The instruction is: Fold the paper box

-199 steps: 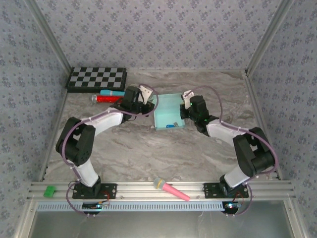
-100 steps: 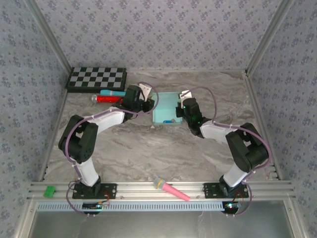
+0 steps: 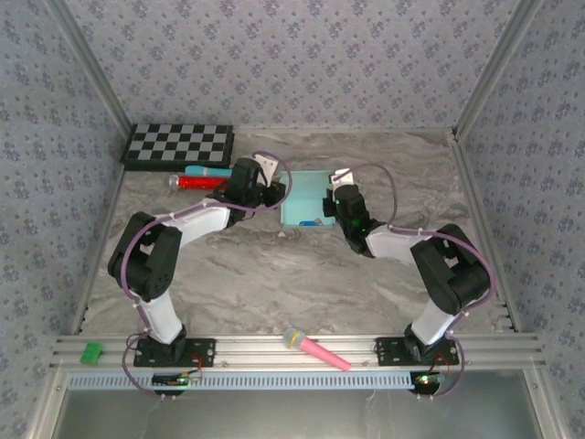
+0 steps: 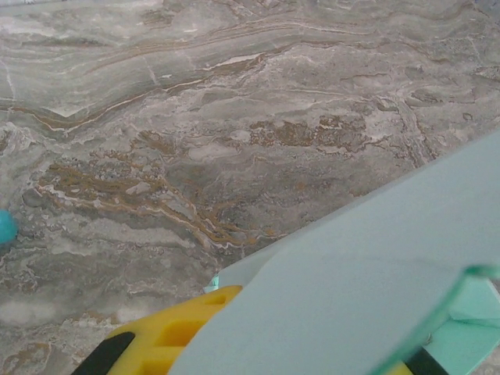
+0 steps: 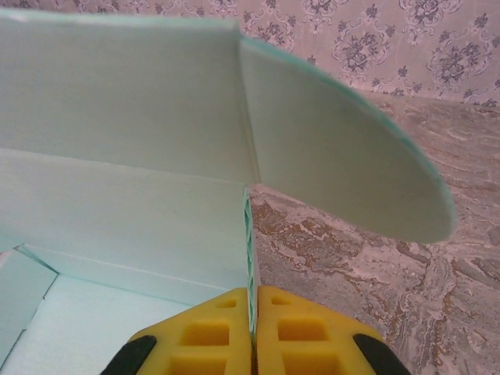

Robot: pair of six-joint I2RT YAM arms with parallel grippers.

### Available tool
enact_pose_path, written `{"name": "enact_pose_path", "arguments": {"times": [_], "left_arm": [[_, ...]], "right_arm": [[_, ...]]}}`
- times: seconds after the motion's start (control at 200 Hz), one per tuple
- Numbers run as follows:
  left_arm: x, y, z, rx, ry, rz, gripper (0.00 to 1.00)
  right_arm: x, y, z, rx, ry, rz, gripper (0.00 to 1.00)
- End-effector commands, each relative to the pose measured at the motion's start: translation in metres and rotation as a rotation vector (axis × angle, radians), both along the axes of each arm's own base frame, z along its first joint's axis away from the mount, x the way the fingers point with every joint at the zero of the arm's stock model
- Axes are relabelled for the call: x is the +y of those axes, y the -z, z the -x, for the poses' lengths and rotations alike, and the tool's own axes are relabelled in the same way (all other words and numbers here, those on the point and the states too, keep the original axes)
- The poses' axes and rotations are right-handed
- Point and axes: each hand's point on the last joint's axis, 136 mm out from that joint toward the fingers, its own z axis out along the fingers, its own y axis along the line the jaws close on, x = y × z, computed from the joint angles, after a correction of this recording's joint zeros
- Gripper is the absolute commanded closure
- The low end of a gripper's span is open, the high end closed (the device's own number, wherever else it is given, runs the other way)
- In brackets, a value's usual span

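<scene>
The paper box (image 3: pixel 304 197) is pale aqua card, standing half formed at the back middle of the marble table with its walls up. My left gripper (image 3: pixel 273 191) is at the box's left wall. In the left wrist view a wide flap of the box (image 4: pixel 367 305) lies over a yellow finger (image 4: pixel 168 340) and hides the gap between the jaws. My right gripper (image 3: pixel 333 195) is at the right wall. In the right wrist view its yellow jaws (image 5: pixel 253 301) are pressed together on the upright wall edge (image 5: pixel 249 234), with a rounded flap (image 5: pixel 344 168) bending off to the right.
A black-and-white checkerboard (image 3: pixel 178 144) lies at the back left, with a red tube (image 3: pixel 195 182) and a blue one (image 3: pixel 208 171) just in front of it. A pink toy microphone (image 3: pixel 316 350) and a green block (image 3: pixel 91 352) rest on the front rail.
The right gripper has shifted only slightly with the box wall in it. The box is still a tray of about the same width. The left gripper has barely moved.
</scene>
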Motion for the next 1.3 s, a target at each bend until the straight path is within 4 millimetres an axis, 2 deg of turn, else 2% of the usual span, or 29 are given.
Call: {"name": "enact_pose_path", "arguments": {"times": [0.0, 0.295, 0.53, 0.935, 1.299], "left_arm": [[-0.012, 0.001, 0.004, 0.001, 0.021, 0.042, 0.81], [-0.011, 0.0, 0.006, 0.006, 0.006, 0.071, 0.75], [-0.01, 0.004, 0.007, 0.017, 0.003, 0.07, 0.79], [-0.001, 0.009, 0.012, 0.03, -0.036, 0.061, 0.71], [-0.004, 0.006, 0.012, 0.03, -0.032, 0.086, 0.89]], "right_arm": [[0.005, -0.004, -0.001, -0.033, 0.017, -0.044, 0.89], [0.005, -0.004, 0.0, -0.029, 0.029, -0.063, 0.82], [0.006, -0.002, 0.002, -0.024, 0.034, -0.064, 0.83], [0.003, 0.004, 0.007, -0.005, 0.042, -0.067, 0.8], [0.007, 0.004, 0.01, 0.002, 0.026, -0.097, 0.89]]}}
